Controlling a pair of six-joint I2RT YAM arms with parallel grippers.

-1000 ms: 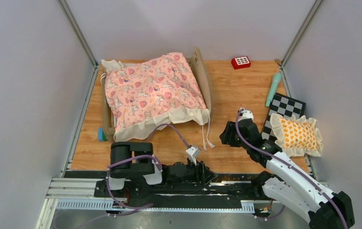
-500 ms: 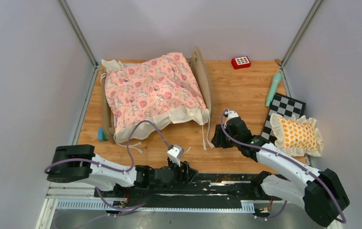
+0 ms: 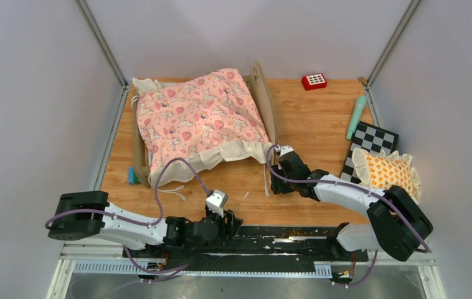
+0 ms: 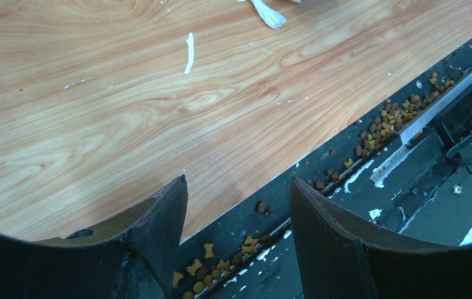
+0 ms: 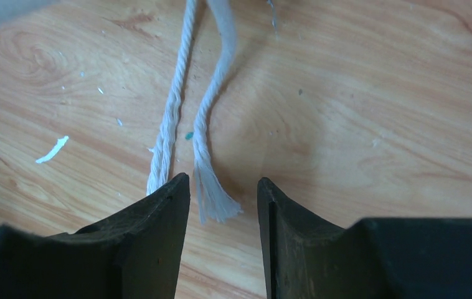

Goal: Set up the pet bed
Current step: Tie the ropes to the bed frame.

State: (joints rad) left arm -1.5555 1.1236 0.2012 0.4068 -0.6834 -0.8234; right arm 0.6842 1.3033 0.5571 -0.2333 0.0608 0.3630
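The pet bed point(image 3: 265, 99) stands at the back left, its wooden headboard on the right side. A pink print quilt point(image 3: 199, 118) with a cream border covers it and hangs over the near side. Two white cords point(image 3: 266, 180) trail from the quilt's corner onto the table. My right gripper point(image 3: 276, 185) is low over the cord ends. It stands open in the right wrist view point(image 5: 223, 187), with a frayed cord end point(image 5: 216, 200) lying between its fingertips, not pinched. My left gripper point(image 3: 231, 220) is open and empty point(image 4: 240, 187) over the table's near edge.
An orange-patterned frilled pillow point(image 3: 388, 175) lies on a checkered board point(image 3: 373, 138) at the right. A mint cylinder point(image 3: 356, 116) and a red block point(image 3: 314, 81) sit at the back right. A teal item point(image 3: 132, 176) lies by the bed's near left corner. Kibble point(image 4: 395, 115) fills the front rail.
My right gripper has moved left to the quilt's cords and its jaws have narrowed slightly. The left arm has swung out to the left, and its gripper has shifted left along the near edge.
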